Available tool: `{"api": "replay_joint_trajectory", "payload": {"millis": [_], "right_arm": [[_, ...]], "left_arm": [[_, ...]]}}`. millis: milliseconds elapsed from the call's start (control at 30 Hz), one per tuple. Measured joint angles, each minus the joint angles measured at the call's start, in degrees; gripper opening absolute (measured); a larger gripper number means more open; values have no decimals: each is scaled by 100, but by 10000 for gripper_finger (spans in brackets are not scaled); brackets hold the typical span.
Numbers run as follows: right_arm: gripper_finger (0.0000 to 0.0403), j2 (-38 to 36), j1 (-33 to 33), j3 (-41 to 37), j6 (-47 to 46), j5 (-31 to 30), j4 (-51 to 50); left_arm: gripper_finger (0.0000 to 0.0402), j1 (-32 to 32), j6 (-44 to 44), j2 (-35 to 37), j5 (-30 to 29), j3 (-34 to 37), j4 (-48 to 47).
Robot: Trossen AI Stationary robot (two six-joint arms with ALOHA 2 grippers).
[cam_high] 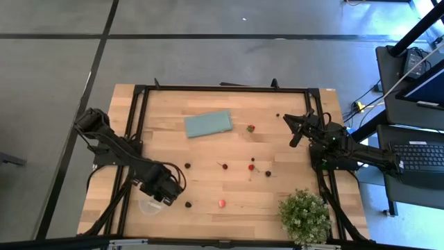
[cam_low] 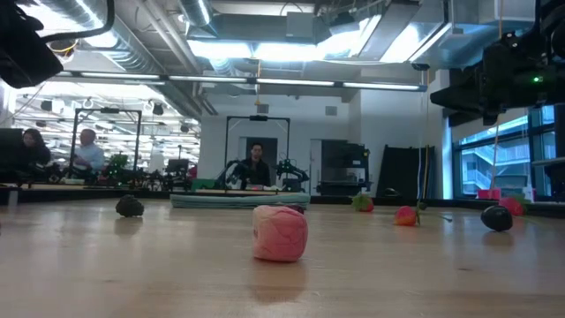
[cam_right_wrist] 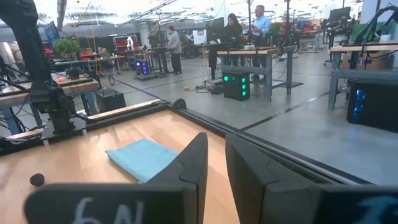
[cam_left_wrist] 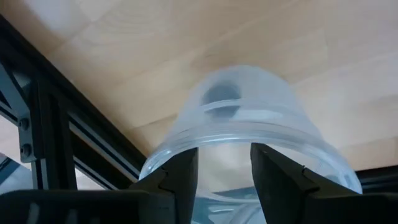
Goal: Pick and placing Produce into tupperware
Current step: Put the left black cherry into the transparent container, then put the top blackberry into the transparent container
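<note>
The left hand [cam_high: 164, 189] is hanging low over the near left part of the wooden counter [cam_high: 208, 149], directly above the tupperware [cam_high: 150, 204], a small clear round cup sitting at the counter's near left edge beside the black frame rail. In the left wrist view the two dark fingers [cam_left_wrist: 180, 174] are standing a little apart just over the cup's whitish rim [cam_left_wrist: 249, 134], gripping nothing, and a dark berry [cam_left_wrist: 221, 93] is lying inside the tupperware. The rest of the produce is lying scattered across the middle of the counter: a pale red piece [cam_high: 222, 203] near the front edge, a dark one [cam_high: 188, 204] just beside the left hand, another dark one [cam_high: 187, 165] further back, a red piece [cam_high: 251, 167] near the centre with dark pieces close by, and a red-and-green piece [cam_high: 250, 128] beside the flat teal rectangle [cam_high: 208, 123]. The right hand [cam_high: 295, 132] is waiting above the far right corner, its fingers [cam_right_wrist: 193, 165] sitting close together with only a narrow gap and holding nothing. A bushy green plant [cam_high: 305, 217] is standing at the near right corner. People are showing in the room beyond.
</note>
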State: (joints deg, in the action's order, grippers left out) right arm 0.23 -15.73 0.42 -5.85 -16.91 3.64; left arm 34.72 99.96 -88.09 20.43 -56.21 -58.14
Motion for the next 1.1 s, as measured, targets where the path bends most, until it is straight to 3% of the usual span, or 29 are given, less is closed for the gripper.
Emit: {"api": "replay_joint_trajectory", "payload": {"millis": [233,500,733,867,1100], "right_arm": [[61,0,1,-1,9,0,3],[61,0,0,1,16,0,35],[61,2,0,1,14,0,42],[61,0,0,-1,14,0,45],[61,2,0,-1,11,0,44]], "left_arm": [[127,-65,-160,211,-102,-52,-74],[113,-496,-727,1101,-1110,-317,-103],[100,-1463,-2590,1464,-1975,-319,254],[99,-2030,-4254,1462,-1820,-319,716],[178,-2807,-5492,1462,-2006,-319,1239]]}}
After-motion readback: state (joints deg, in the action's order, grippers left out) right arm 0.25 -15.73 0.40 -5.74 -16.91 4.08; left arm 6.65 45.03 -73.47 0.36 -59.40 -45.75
